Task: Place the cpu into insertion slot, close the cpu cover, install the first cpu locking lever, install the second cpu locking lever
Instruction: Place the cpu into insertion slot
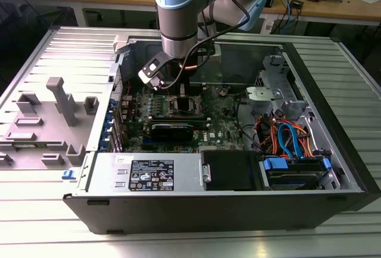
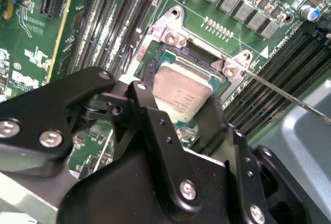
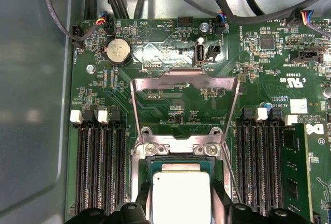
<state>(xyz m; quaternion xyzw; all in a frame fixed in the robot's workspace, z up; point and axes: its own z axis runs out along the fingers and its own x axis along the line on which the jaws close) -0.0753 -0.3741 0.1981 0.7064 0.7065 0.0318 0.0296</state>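
Pale-blue and silver jointed robot arm (image 1: 177,14) reaches in from above, last segment vertical, wrist pointing straight down. Black two-fingered gripper (image 2: 182,105) at its end, set low. Black fingers (image 2: 150,113) sit one on each side of the small flat square silvery-topped cpu (image 2: 181,92), pressed against its opposite edges. Same hold in both wrist views.

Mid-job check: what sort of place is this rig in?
Probably an electronics lab or workshop: an opened computer case lies on a ribbed metal table, with cable-strewn wooden benches behind.
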